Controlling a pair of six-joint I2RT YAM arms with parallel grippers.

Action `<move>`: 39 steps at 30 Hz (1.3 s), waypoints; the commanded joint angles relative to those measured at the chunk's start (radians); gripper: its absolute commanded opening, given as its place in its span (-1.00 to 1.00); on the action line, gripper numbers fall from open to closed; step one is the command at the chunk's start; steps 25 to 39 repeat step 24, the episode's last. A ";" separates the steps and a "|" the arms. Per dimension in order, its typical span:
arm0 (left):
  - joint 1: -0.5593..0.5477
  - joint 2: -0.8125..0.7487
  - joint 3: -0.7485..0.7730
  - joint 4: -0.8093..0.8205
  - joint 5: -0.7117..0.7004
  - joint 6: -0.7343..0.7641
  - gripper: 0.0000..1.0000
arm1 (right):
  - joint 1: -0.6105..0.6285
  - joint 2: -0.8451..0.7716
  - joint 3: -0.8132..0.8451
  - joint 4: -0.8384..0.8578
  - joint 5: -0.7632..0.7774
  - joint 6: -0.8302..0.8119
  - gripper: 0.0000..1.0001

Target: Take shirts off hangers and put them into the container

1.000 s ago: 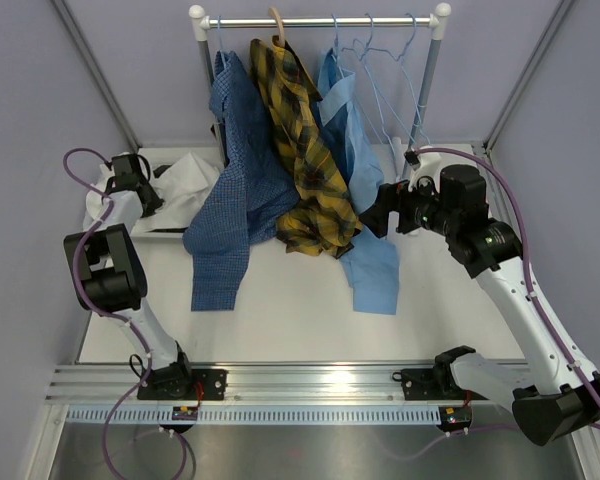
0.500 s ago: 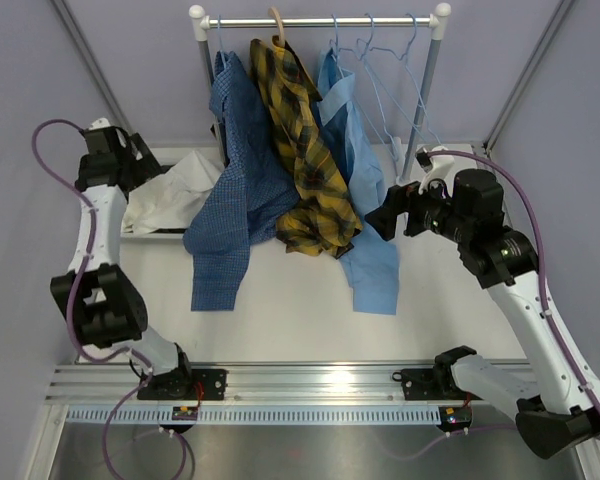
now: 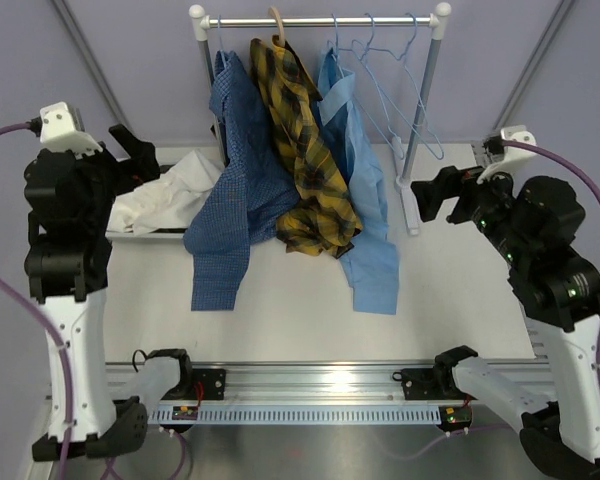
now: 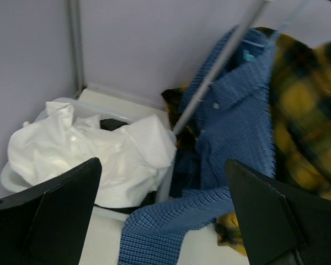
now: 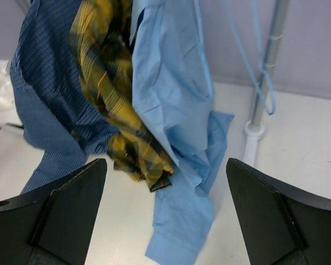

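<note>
Three shirts hang on the rail: a dark blue check shirt [image 3: 230,190] [image 4: 237,127], a yellow-and-dark plaid one [image 3: 305,170] [image 5: 116,99] and a light blue one [image 3: 365,210] [image 5: 176,110], their tails on the table. A crumpled white shirt [image 3: 170,195] [image 4: 99,154] lies in the white container [image 3: 145,233] [image 4: 5,179] at back left, over something dark [image 4: 113,124]. Empty light-blue hangers [image 3: 400,90] [image 5: 254,61] hang at the rail's right end. My left gripper [image 3: 130,160] [image 4: 163,221] hovers open above the container. My right gripper [image 3: 432,195] [image 5: 165,221] is open, right of the light blue shirt.
The white-and-metal clothes rail [image 3: 320,20] spans the back; its right post [image 3: 412,150] [image 5: 259,110] stands just left of my right gripper, its left post [image 4: 209,83] between the container and the hanging shirts. Purple walls close in on both sides.
My left gripper opened and rose back from the container, leaving the white shirt in it. The right arm pulled back to the right and lifted away from the light blue shirt.
</note>
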 commanded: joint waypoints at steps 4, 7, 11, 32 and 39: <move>-0.179 -0.146 0.067 -0.126 -0.030 0.061 0.98 | -0.003 -0.096 0.117 -0.032 0.287 -0.066 0.99; -0.230 -0.224 0.076 -0.171 -0.070 0.084 0.98 | -0.002 -0.166 0.102 0.015 0.307 -0.109 0.99; -0.282 -0.290 0.080 -0.221 -0.205 0.103 0.98 | -0.002 -0.240 0.078 0.049 0.333 -0.135 0.99; -0.382 -0.310 0.078 -0.242 -0.300 0.162 0.98 | -0.002 -0.294 0.051 0.072 0.356 -0.144 0.99; -0.382 -0.310 0.078 -0.242 -0.300 0.162 0.98 | -0.002 -0.294 0.051 0.072 0.356 -0.144 0.99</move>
